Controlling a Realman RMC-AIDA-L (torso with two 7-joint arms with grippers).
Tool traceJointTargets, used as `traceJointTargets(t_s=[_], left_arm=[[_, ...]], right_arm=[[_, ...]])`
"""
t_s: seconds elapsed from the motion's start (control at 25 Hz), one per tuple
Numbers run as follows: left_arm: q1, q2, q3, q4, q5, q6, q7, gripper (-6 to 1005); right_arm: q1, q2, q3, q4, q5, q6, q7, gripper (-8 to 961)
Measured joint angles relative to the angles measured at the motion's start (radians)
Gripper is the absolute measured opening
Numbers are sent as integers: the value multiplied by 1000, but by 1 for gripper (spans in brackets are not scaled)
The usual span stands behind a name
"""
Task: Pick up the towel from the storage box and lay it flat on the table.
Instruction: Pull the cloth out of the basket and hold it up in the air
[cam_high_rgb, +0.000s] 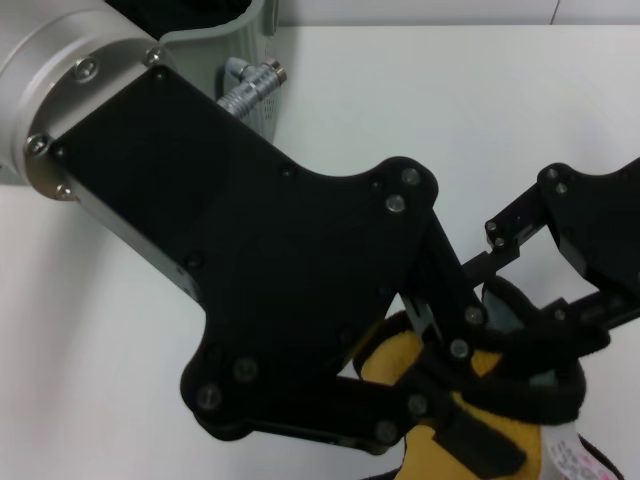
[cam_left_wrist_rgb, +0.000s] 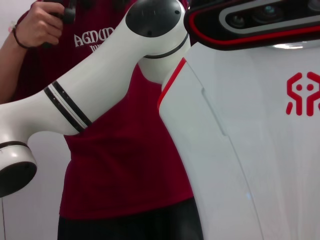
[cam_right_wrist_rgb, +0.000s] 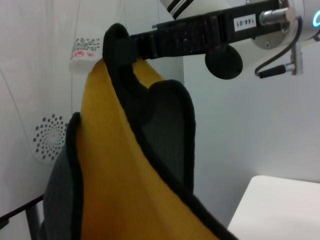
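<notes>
Towel (cam_high_rgb: 415, 375) is soft, light and floppy, bunched and held up close under the head camera, best taken by its black-edged corners. Left gripper (cam_high_rgb: 470, 395) is clamped on the bunched towel with the arm raised high; right gripper (cam_high_rgb: 560, 325) is closing on the edging beside it. Storage box (cam_high_rgb: 255, 60) sits far back on the table (cam_high_rgb: 100, 330).

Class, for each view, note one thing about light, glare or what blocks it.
Head view: left gripper looms dark over towel and table, right gripper beside it. Left wrist view: glare on the robot body. Right wrist view: towel evenly lit.
</notes>
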Motion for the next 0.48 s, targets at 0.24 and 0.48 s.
traceJointTargets(t_s=[0.24, 0.48], left_arm=[[-2, 0, -1, -10, 1, -1, 3, 28], [-5, -1, -3, -28, 1, -1, 5, 26]], right_arm=[[-8, 8, 96, 0, -67, -20, 0, 357], [-8, 22, 144, 0, -124, -26, 0, 239]])
